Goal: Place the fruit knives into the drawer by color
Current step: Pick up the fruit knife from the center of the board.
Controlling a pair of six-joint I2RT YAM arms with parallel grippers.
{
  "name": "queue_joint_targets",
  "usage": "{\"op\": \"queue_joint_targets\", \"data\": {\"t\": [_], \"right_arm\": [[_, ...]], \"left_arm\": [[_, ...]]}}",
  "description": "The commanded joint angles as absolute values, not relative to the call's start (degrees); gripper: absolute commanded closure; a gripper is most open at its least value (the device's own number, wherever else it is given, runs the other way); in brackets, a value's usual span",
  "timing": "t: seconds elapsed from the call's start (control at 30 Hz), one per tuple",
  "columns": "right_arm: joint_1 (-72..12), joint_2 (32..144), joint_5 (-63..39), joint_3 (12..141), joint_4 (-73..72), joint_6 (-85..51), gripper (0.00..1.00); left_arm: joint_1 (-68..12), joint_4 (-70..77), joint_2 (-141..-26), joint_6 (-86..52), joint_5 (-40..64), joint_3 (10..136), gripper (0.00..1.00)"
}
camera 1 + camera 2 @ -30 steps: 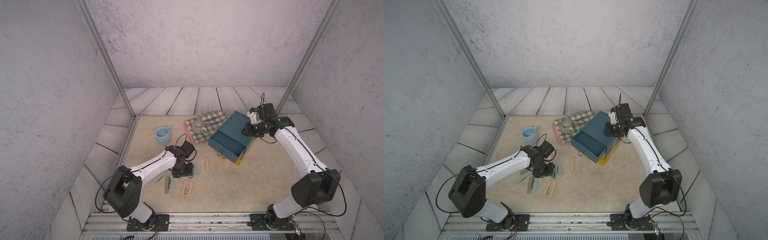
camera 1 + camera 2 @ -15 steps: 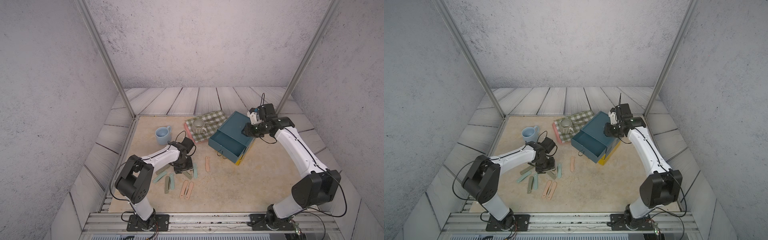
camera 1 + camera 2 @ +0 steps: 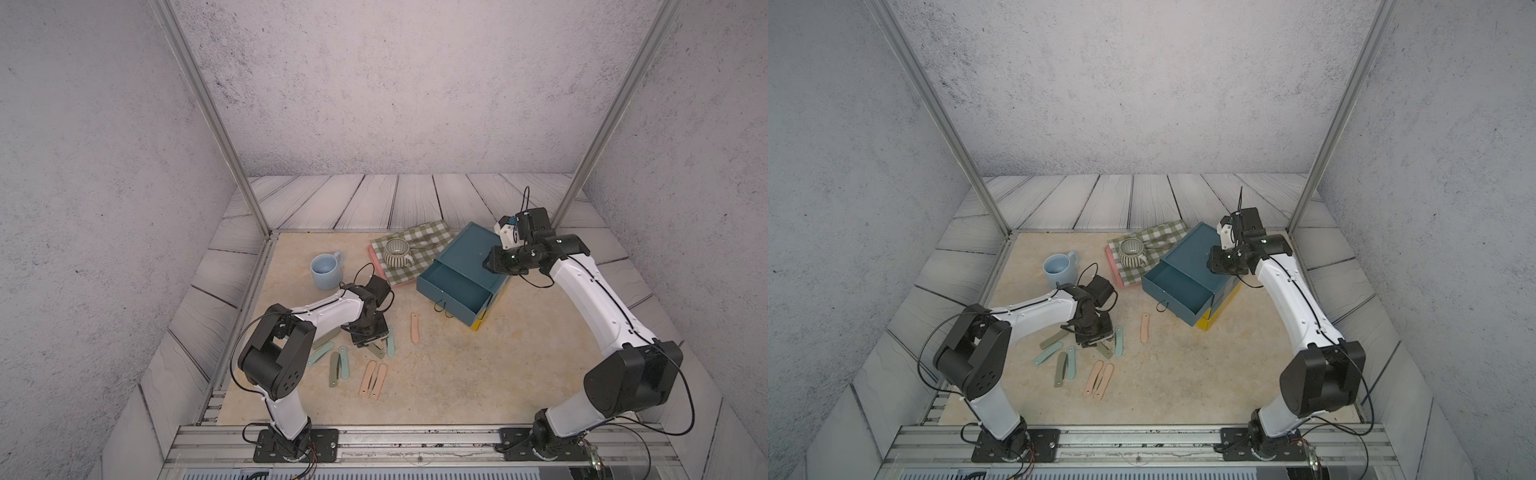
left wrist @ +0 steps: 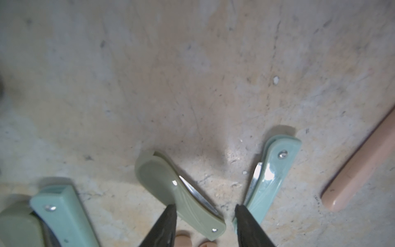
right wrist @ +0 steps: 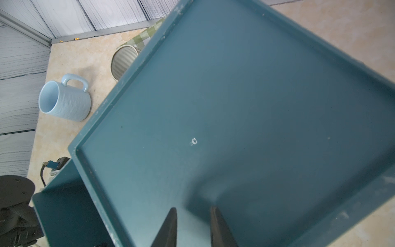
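Jaws astride olive-grey knife (image 4: 171,188): left wrist

Left hand (image 3: 371,343) low over olive-grey knife (image 3: 376,352), perhaps touching; teal drawer (image 3: 451,283) open; right hand (image 3: 493,264) above chest top (image 3: 471,248)

fruit knives (image 3: 368,376): olive-grey, mint-green, peach-pink
drawer (image 3: 465,249): teal-blue top and upper drawer, yellow lower part, black ring pulls
cloth (image 3: 428,237): green-and-white check
tray (image 3: 375,262): pink
mug (image 3: 326,272): pale blue
cup (image 3: 397,253): cream, dark vertical stripes
bench (image 3: 498,374): mottled beige
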State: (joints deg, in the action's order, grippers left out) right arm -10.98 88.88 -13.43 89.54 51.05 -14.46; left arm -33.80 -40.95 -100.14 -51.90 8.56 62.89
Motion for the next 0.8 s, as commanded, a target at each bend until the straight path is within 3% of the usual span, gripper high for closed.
{"op": "queue_joint_targets", "data": {"t": [0.0,0.77], "right_arm": [[-11.09,89.38,-12.06,87.34,56.92,-14.06,0.71],[-11.05,89.35,-12.40,87.04,56.69,-14.26,0.68]], "left_arm": [[-33.50,-41.40,-98.88,-53.64,7.56,61.61,0.52],[-33.51,-39.47,-100.41,-54.68,8.17,58.73,0.58]]}}
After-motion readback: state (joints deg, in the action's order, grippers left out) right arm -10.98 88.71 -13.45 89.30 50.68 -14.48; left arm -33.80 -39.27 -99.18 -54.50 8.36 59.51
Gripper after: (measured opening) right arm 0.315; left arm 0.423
